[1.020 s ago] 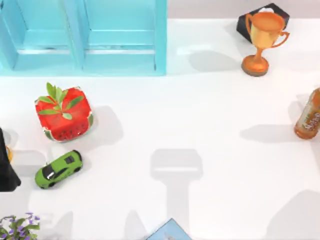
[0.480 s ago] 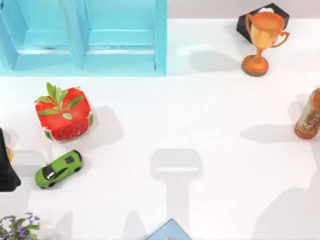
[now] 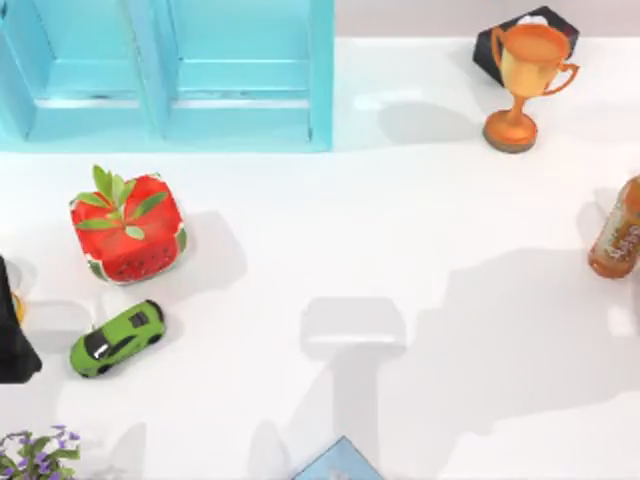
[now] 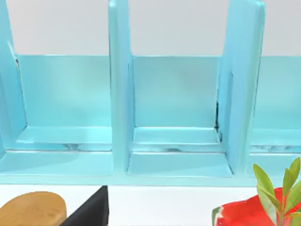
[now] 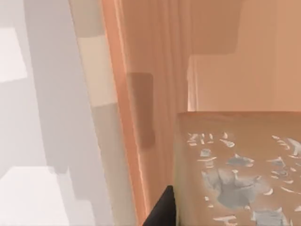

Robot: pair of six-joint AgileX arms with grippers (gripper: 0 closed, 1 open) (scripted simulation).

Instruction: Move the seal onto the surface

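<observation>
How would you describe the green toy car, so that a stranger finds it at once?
Start at the turquoise shelf unit on the white tabletop. Below it sits a red watermelon-patterned planter. Just below that lies the green toy car, the only vehicle there.

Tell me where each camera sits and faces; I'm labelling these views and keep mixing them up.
Top view: above the table, looking straight down on the surface, shelf, pot and bottle; dark shape at left edge, probably my left arm.
Left wrist view: on the left arm, low, facing the shelf's compartments; seal beside a dark part, perhaps the end effector.
Right wrist view: on the right arm, pressed close to a speckled tan block.
Shared: top and left wrist, shelf and pot.
</observation>
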